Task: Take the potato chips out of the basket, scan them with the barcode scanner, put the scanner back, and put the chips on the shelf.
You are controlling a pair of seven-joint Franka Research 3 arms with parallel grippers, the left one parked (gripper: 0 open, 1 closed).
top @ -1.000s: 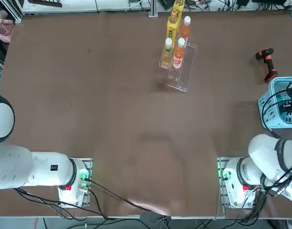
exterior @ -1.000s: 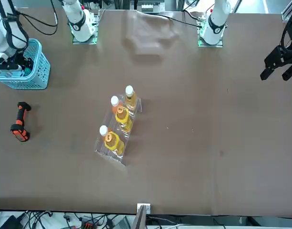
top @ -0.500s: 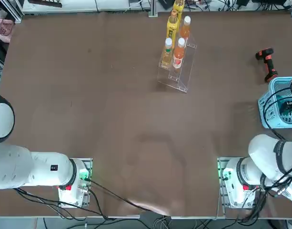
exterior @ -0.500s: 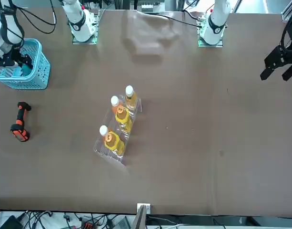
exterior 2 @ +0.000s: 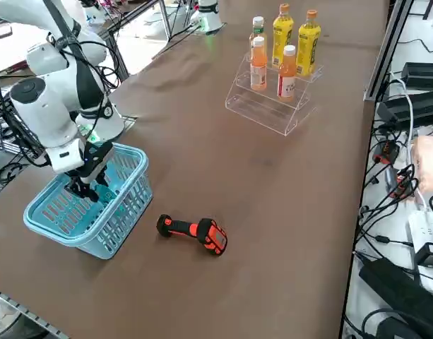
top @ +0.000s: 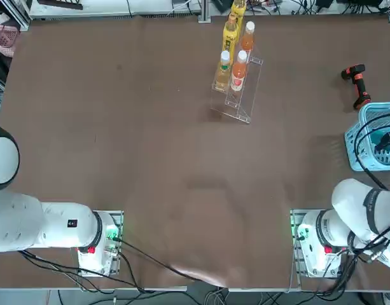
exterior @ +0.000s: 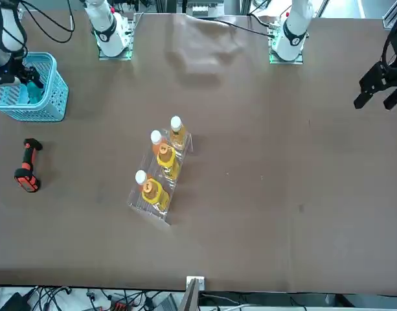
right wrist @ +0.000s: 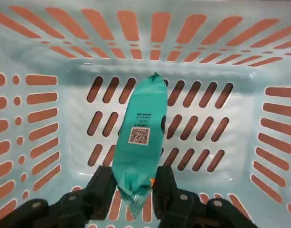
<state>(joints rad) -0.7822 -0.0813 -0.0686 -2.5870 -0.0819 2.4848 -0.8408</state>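
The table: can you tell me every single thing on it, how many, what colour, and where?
Table: one, brown, under everything.
Basket: one, light blue, at the table edge by the working arm.
Chips packet: one, teal, inside the basket, pinched at one end by the gripper.
Scanner: one, black and orange, lying on the table beside the basket.
Shelf: one, clear plastic, at the table's far side.
Bottles: five on the shelf, orange and yellow drinks, upright.
Right gripper: one, black, reaching into the basket, shut on the chips packet.
Right arm: one, white, over the basket.
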